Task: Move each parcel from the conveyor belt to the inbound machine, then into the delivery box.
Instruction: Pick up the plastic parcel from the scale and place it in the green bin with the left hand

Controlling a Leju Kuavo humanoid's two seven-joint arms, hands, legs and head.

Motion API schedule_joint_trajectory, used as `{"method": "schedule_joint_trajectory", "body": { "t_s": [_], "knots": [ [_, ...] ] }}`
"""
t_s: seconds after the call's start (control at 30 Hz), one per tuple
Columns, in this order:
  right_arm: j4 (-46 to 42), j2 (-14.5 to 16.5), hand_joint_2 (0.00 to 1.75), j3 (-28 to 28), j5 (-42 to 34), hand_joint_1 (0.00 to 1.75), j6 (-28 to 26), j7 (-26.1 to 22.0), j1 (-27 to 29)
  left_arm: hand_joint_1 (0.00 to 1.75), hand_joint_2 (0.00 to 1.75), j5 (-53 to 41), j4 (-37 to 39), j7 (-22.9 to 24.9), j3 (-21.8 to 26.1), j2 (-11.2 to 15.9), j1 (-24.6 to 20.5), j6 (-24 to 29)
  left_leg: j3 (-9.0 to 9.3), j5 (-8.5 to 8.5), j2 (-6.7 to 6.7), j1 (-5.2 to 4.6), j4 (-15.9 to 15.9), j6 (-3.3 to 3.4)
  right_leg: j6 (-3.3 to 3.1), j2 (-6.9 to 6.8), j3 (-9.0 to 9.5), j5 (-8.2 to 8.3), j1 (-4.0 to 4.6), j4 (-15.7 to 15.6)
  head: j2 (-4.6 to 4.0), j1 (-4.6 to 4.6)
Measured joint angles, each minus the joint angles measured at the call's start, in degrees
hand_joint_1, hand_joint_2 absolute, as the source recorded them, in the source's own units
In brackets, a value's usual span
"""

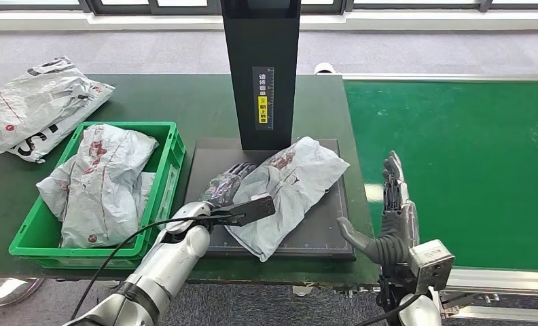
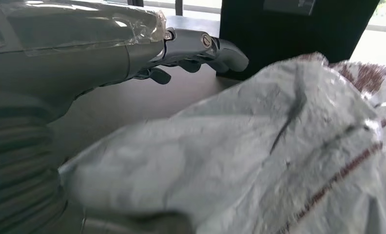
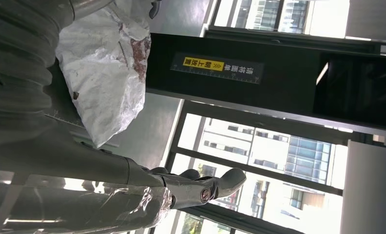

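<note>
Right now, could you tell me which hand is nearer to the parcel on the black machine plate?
Left. The left hand is at the parcel's edge; the right hand is apart, beside the plate.

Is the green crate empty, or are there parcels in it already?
Not empty: the green crate already holds crumpled grey parcels, piled up past its rim.

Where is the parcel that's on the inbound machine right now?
In the head view the parcel lies on the machine's black plate, just in front of its black column, right of the green box, with the left hand at its left edge.
</note>
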Motion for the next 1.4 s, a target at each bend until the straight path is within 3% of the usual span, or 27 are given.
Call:
{"method": "schedule_joint_trajectory", "body": {
  "t_s": [0.9, 1.07, 1.2, 1.4],
  "knots": [
    [2.49, -0.02, 1.75, -0.02, -0.49, 0.0, -2.84, -0.86, -0.03, 1.75, 1.75, -0.71, 8.91, -0.84, 0.0, -0.1, -3.49, 2.32, 0.0, 0.0, 0.0, 0.0, 0.0, 0.0, 0.0, 0.0, 0.0, 0.0, 0.0, 0.0, 0.0, 0.0],
    [2.84, -0.02, 1.75, -0.24, -0.66, 0.0, -4.69, -1.33, 0.08, 1.75, 1.75, -0.03, 9.53, -0.57, 0.33, 0.06, -3.91, 5.82, 0.0, 0.0, 0.0, 0.0, 0.0, 0.0, 0.0, 0.0, 0.0, 0.0, 0.0, 0.0, 0.0, -0.01],
    [2.83, -0.04, 1.75, -1.27, -1.17, 0.0, -6.12, -1.37, 0.88, 1.75, 1.75, 2.29, 6.77, -0.51, 2.56, 1.2, -3.58, 10.63, -0.01, 0.0, 0.0, 0.0, 0.0, 0.0, 0.0, 0.0, 0.0, 0.0, 0.01, 0.01, 0.0, 0.01],
    [2.84, -0.09, 1.75, -2.73, -1.64, 0.0, -7.01, -1.37, 2.07, 1.75, 1.75, 3.1, -5.75, 0.68, 6.89, 3.36, 0.0, 12.61, -0.02, 0.0, 0.03, 0.01, -0.01, -0.01, 0.0, 0.06, -0.03, -0.01, 0.02, 0.02, 0.0, -0.01]
  ]
}}
